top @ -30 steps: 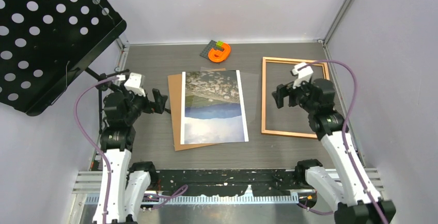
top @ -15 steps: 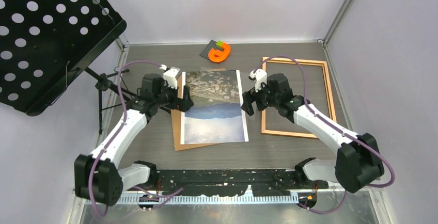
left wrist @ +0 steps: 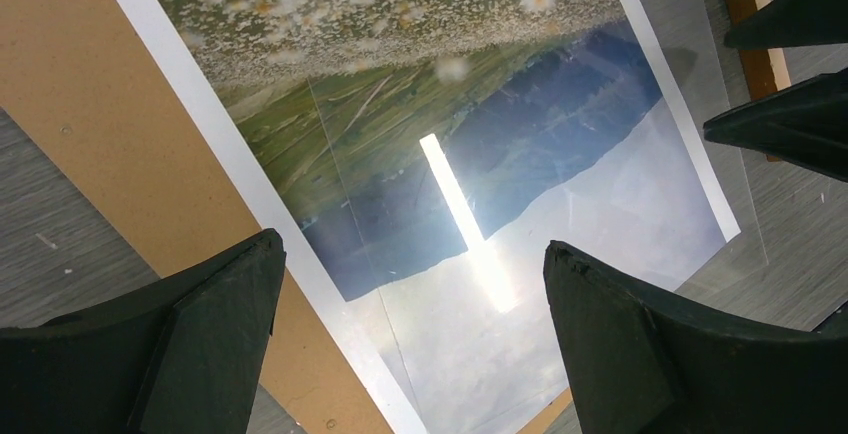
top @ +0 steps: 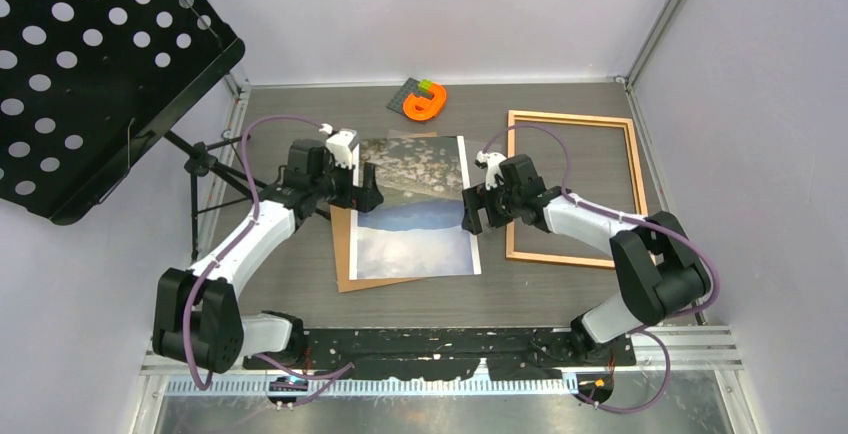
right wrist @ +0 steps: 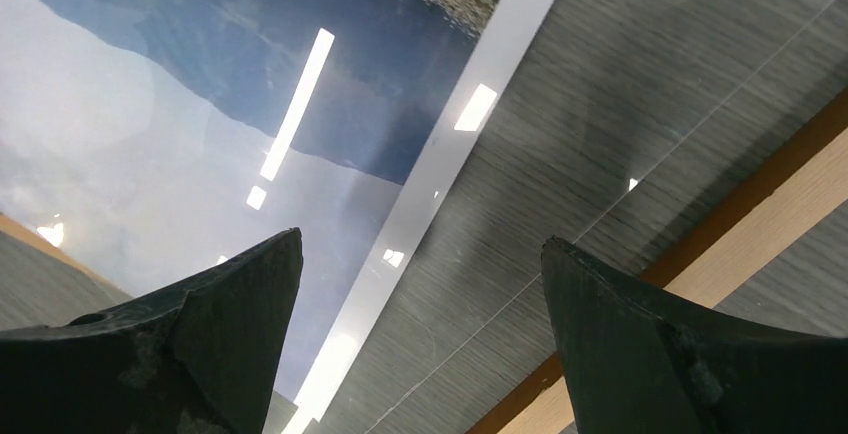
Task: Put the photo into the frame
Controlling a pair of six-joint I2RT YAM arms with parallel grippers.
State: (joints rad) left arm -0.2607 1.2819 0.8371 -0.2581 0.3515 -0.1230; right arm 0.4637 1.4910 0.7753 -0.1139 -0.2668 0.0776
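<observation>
The large rectangular paper landscape print (top: 415,216) is laid flat, its side borders beneath the spread, empty left tool (top: 363,192) and right tool (top: 472,212); the thin orange-brown wooden frame (top: 570,117) lies outboard of the right tool. The print is judged light, limp and slippery, best pinched at a border.

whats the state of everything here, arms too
landscape paper photo: flat, face up, unframed
light orange-brown wooden frame: lying flat, empty
plain brown backing board: flat under the photo
clear transparent sheet: over the photo, overhanging toward the frame
left gripper: open, above the photo
right gripper: open, above the photo's frame-side edge
</observation>
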